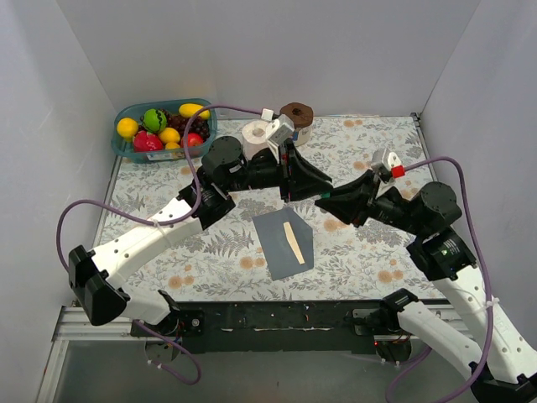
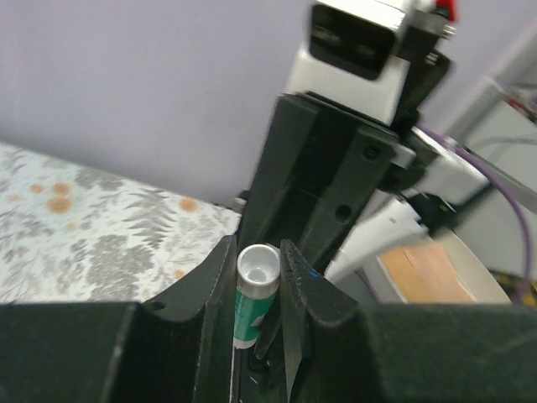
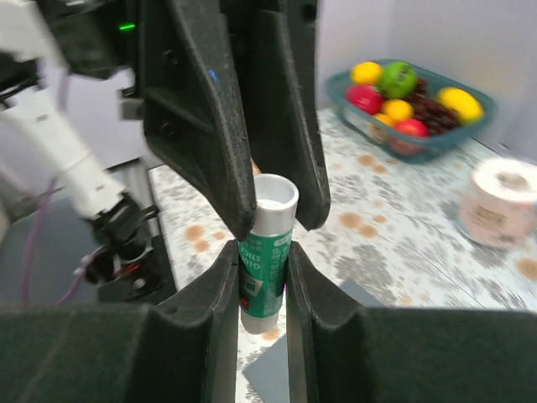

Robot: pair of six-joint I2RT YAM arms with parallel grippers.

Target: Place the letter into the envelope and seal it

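— Your left claw sits nearest. What has it got?
— It pinches the upper end of the glue stick, raised above the middle of the table.
— And the paperwork?
— You have the envelope lying flat by the table's near edge, midway along. Only a thin tan strip of the letter shows on it, so it looks tucked in.
— And your right claw?
— Clamped on the stick's green body. I'd judge you're on the sealing step. Next, one claw must hold firm while the other lets go, then the stick comes down to the envelope.
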